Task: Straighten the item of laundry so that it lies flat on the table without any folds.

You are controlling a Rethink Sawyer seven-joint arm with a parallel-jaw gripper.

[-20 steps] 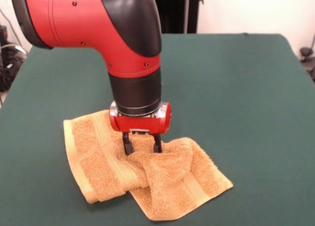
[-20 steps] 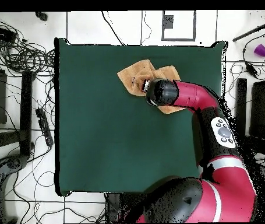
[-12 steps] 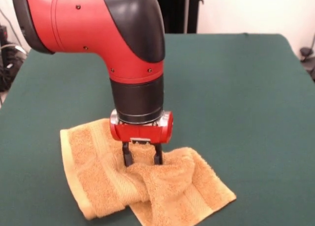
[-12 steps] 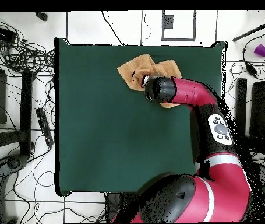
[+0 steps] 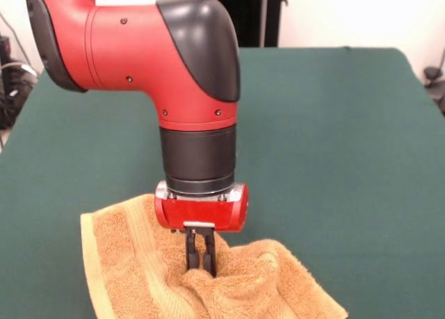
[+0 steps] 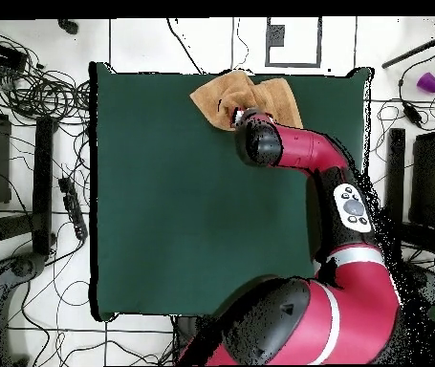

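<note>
— Pincer (image 5: 199, 261) pinched tight on a raised fold of the orange-yellow terry towel (image 5: 139, 270), front view!
— From overhead the arm hides that; the towel's rumpled by the table (image 6: 163, 191) edge.

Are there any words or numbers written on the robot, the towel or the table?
None can be read.
Arm: plain red and black, no lettering.
Gripper: no label visible.
Towel: only woven bands, no tag.
Table: bare green top.
Small panel on the arm: too small to read.
</note>
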